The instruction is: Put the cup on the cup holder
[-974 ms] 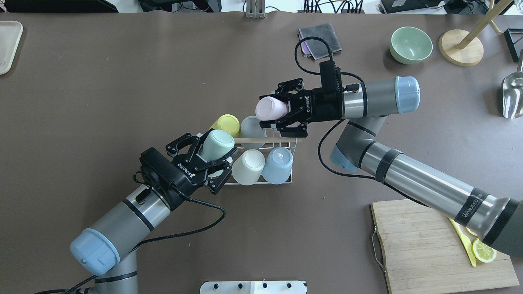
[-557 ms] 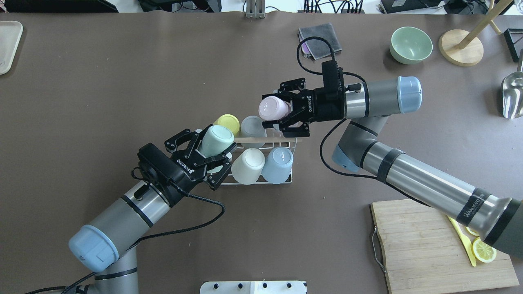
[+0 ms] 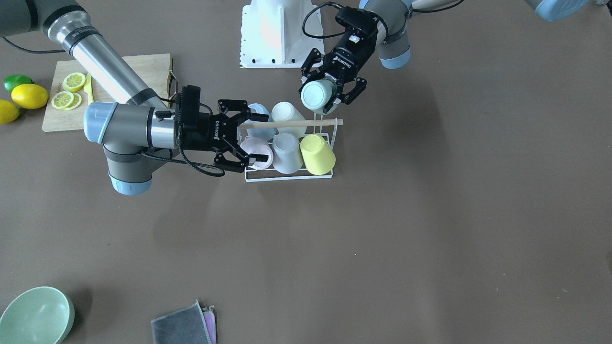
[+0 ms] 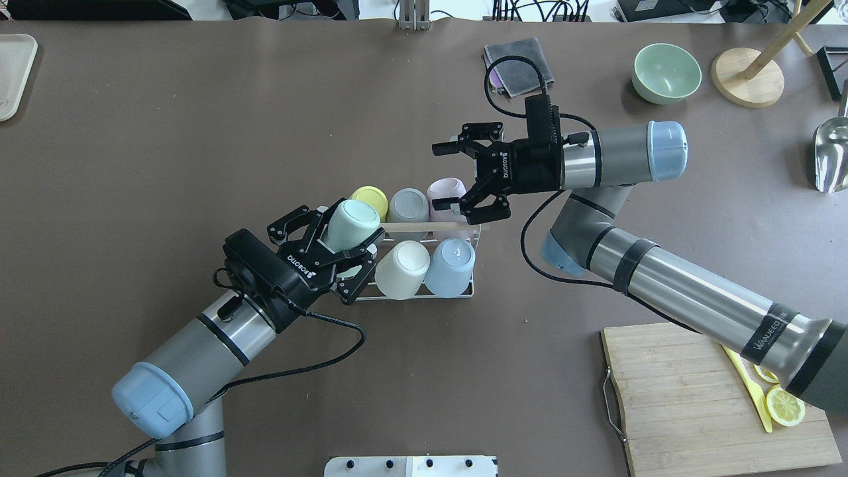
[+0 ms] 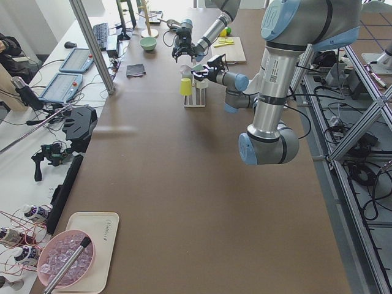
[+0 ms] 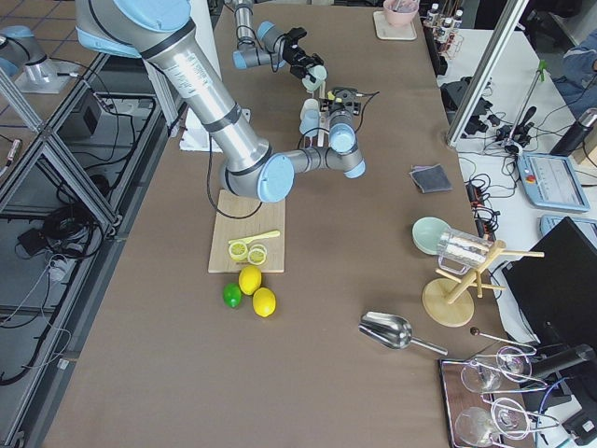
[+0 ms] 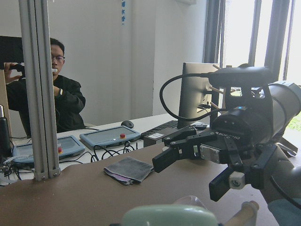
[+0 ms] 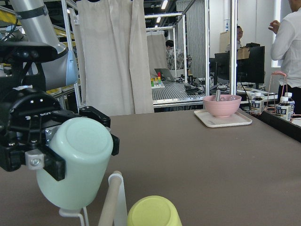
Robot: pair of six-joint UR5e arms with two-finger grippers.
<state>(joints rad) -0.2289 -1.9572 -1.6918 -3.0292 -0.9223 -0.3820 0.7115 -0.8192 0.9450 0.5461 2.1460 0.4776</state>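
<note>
Overhead exterior view: a smooth, matte mint cup (image 4: 352, 222), tilted with its round bottom up, is clamped by the left gripper (image 4: 350, 232) over the white wire cup holder (image 4: 450, 226) near the table's middle. The right gripper (image 4: 450, 177) is held wide open, with nothing in it, just beside a racked pink cup (image 4: 445, 193).

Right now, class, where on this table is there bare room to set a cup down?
Bare: the wide stretch between the cup holder, the grey cloth and the green bowl. Crowded: around the holder, at the left gripper and right gripper.
</note>
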